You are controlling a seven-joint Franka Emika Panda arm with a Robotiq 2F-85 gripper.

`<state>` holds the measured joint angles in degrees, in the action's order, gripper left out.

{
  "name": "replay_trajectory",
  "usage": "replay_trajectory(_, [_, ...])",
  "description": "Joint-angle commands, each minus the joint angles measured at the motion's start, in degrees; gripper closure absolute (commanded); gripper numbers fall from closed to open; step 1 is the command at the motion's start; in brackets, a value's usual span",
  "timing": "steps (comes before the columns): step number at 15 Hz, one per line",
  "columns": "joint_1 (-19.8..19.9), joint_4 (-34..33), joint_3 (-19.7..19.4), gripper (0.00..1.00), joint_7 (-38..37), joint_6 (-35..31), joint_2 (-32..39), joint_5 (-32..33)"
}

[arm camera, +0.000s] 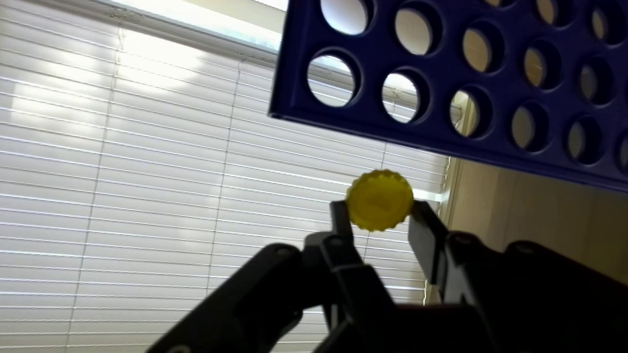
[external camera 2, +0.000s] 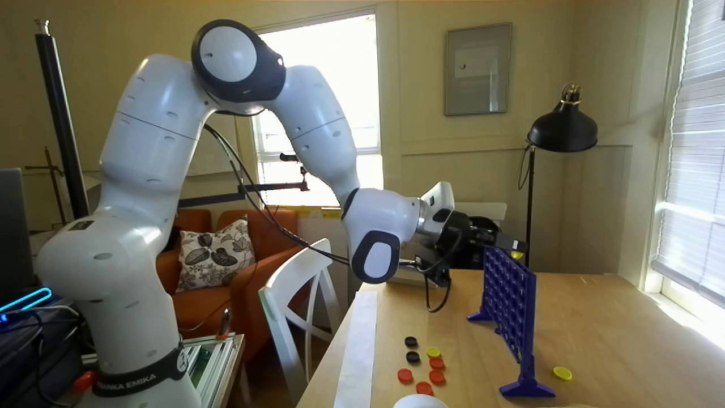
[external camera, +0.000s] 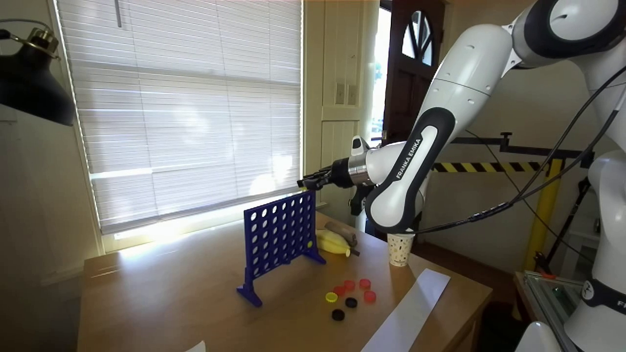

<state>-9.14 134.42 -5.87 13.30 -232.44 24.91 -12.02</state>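
End effector (arm camera: 380, 212) pinches yellow disc (arm camera: 379, 200) by opposite edges, near blue grid (arm camera: 444, 72); bump against grid could twist disc loose.

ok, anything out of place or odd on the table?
One thing: a lone yellow disc lies on the table, across the Connect Four grid from the cluster of red, black and yellow discs, so it looks stray. The grid stands upright; no spill or damage visible.
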Motion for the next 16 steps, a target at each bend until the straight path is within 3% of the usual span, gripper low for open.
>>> replay_trajectory(1, [1.2, -2.3, 0.9, 0.90, 0.1, -1.4, 2.2, 1.4])
replay_trajectory(16, [1.1, -4.9, 0.8, 0.90, 0.0, -1.4, 4.8, 1.6])
